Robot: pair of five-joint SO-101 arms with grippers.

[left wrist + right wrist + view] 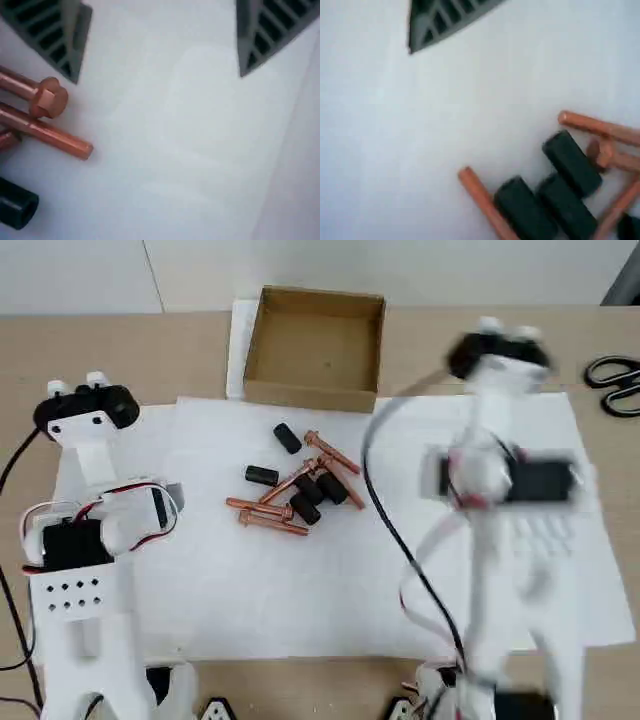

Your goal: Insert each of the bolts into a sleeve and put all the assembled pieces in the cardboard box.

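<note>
Lying outside the cardboard box (310, 397), bolts (270, 524) and sleeves (262, 476) cluster.

The bolts (272, 522) and sleeves (262, 476) lie clustered in the middle of the sheet (300, 600), between the left arm (90, 530) and the right arm (500, 480). The cardboard box (310, 395) sits behind them at the sheet's far edge. Scissors (615, 380) lie on the table (120, 350), far right.

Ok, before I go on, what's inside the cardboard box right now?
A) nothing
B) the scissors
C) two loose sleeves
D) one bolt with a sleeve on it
A: the high view shows the bare floor of the cardboard box, while the copper bolts and black sleeves lie in a pile on the white sheet in front of it.
</note>
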